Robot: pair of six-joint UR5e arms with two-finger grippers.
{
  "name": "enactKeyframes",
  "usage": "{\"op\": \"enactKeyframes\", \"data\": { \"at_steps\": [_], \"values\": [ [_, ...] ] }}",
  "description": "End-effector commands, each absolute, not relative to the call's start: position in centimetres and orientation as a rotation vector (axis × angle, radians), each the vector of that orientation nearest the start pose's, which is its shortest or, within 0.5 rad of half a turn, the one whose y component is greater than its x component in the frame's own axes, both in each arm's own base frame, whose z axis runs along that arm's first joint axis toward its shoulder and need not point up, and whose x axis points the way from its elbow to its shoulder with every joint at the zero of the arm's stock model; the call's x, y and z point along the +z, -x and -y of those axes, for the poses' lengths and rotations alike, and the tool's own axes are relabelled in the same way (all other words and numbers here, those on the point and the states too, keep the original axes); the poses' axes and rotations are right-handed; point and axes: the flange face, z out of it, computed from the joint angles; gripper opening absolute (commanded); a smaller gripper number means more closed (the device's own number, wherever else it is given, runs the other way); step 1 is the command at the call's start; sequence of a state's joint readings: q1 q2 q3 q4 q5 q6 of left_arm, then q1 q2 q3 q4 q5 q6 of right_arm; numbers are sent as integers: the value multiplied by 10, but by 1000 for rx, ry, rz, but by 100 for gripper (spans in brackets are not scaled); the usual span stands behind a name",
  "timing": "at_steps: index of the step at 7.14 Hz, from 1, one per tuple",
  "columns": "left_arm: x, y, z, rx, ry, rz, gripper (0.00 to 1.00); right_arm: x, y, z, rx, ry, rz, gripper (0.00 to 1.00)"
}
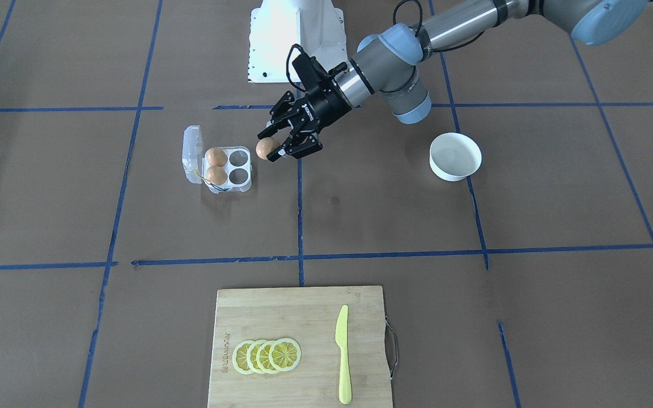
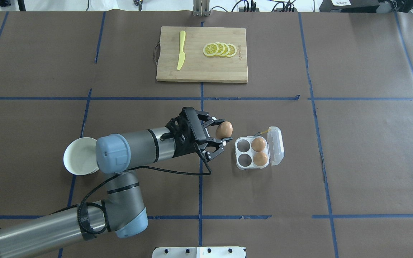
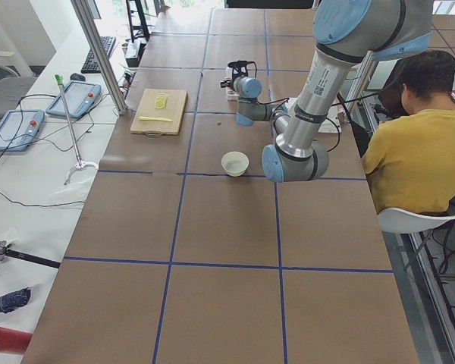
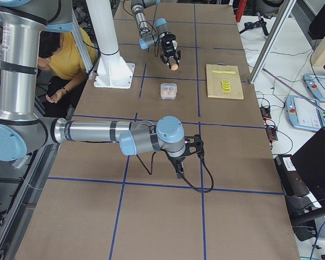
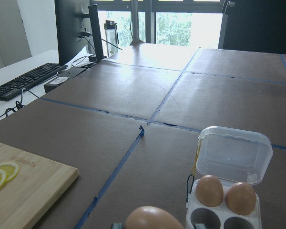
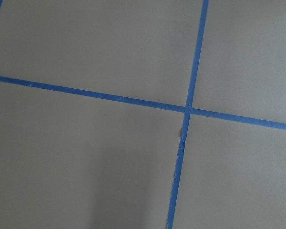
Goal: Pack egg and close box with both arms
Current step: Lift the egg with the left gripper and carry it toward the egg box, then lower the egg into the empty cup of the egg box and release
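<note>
My left gripper (image 2: pixel 223 134) is shut on a tan-brown egg (image 2: pixel 224 128) and holds it above the table, just left of the clear egg box (image 2: pixel 243 156). The box stands open with its lid (image 2: pixel 276 146) folded back. Two eggs (image 2: pixel 259 144) fill the two cups beside the lid, and the two cups nearer the gripper are empty. In the front view the held egg (image 1: pixel 265 148) hangs right of the box (image 1: pixel 240 171). The left wrist view shows the egg (image 5: pixel 152 220) at the bottom edge. My right gripper (image 4: pixel 182 164) shows only in the right side view, over bare table, and I cannot tell its state.
A white bowl (image 2: pixel 78 157) sits near my left arm's wrist. A wooden cutting board (image 2: pixel 199 70) at the far side carries lemon slices (image 2: pixel 220 49) and a yellow knife (image 2: pixel 180 54). The white pedestal (image 1: pixel 295 42) is at the robot's edge. A person (image 3: pixel 413 144) sits beside the table.
</note>
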State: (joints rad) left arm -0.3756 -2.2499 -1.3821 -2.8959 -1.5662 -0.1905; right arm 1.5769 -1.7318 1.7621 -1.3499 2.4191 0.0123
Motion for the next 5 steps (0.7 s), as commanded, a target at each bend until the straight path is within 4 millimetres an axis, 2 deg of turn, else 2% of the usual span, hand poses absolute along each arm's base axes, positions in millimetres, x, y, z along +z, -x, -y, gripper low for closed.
{"op": "enactKeyframes", "data": {
  "at_steps": [1, 2, 4, 5],
  "values": [
    [164, -643, 364, 695, -1427, -1182, 14, 611, -61, 437, -88, -231, 844, 100],
    [169, -652, 353, 695, -1417, -1178, 21, 612, -61, 437, -87, -228, 845, 100],
    [174, -663, 343, 692, -1405, -1169, 21, 611, -61, 440, -88, -231, 844, 100],
    [174, -663, 343, 692, -1404, -1169, 33, 612, -61, 440, -88, -229, 844, 100]
  ]
}}
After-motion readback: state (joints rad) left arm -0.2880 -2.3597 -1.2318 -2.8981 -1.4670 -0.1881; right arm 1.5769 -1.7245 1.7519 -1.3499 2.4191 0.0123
